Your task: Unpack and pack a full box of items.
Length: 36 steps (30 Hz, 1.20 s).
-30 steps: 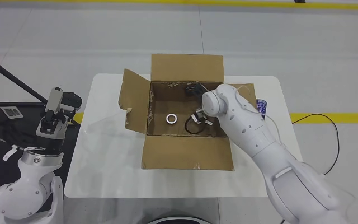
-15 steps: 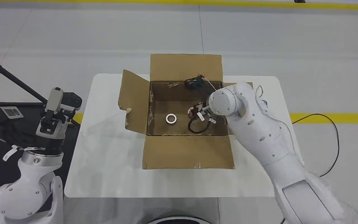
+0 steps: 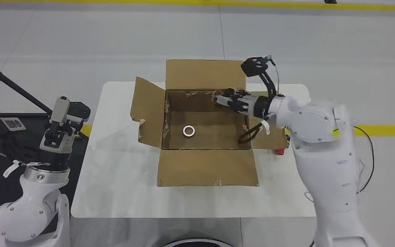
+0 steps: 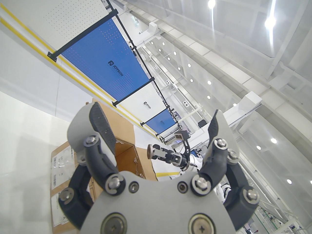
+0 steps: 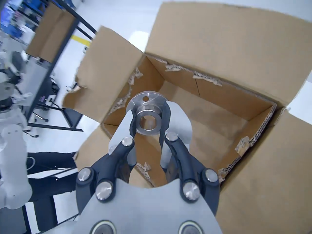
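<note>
An open cardboard box stands in the middle of the white table. On its floor lies a small metal ring. My right gripper hangs above the box's far right part, shut on a metal flanged bushing, which the right wrist view shows pinched between both fingers over the box's inside. My left gripper is off the table's left edge, pointing upward. Its fingers stand wide open with nothing between them. Far off in the left wrist view is the bushing.
The box's flaps are spread out to the left, back and front. A small red object lies on the table right of the box. A black cable loop hangs under the right arm. Bare table lies left of the box.
My right gripper has come up out of the box with the metal bushing and the arm has swung out to the right. The left arm has not moved.
</note>
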Available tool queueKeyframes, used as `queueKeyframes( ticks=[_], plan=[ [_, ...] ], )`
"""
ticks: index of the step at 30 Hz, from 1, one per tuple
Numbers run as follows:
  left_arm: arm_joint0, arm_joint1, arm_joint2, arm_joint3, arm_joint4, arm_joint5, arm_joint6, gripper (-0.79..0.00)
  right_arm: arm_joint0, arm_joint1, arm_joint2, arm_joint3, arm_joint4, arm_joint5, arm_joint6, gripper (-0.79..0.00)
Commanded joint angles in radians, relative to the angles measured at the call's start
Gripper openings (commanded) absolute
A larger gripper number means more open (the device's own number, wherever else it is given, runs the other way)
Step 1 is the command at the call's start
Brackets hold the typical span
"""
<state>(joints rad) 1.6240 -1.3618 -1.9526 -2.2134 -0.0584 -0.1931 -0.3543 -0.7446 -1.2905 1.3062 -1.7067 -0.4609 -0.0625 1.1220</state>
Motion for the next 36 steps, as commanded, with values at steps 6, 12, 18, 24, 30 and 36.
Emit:
queueKeyframes(
  ticks=[6,12,18,24,30,36],
  plan=[
    [0.0,0.0,0.0,0.0,0.0,0.0,0.0,0.0,-0.077,0.017,0.159,-0.024,0.319,-0.13,-0.032,-0.785],
    [0.0,0.0,0.0,0.0,0.0,0.0,0.0,0.0,-0.097,0.038,0.234,-0.011,0.294,-0.14,-0.039,-0.785],
    [0.0,0.0,0.0,0.0,0.0,0.0,0.0,0.0,-0.143,0.066,0.297,-0.089,-0.107,0.064,-0.117,-0.785],
    [0.0,0.0,0.0,0.0,0.0,0.0,0.0,0.0,-0.133,0.088,0.306,0.003,-0.366,0.196,-0.046,-0.785],
    [0.0,0.0,0.0,0.0,0.0,0.0,0.0,0.0,-0.097,0.104,0.267,0.192,-0.627,0.286,0.02,-0.785],
    [0.0,0.0,0.0,0.0,0.0,0.0,0.0,0.0,-0.038,0.111,0.249,0.408,-0.704,0.291,0.038,-0.785]
  ],
)
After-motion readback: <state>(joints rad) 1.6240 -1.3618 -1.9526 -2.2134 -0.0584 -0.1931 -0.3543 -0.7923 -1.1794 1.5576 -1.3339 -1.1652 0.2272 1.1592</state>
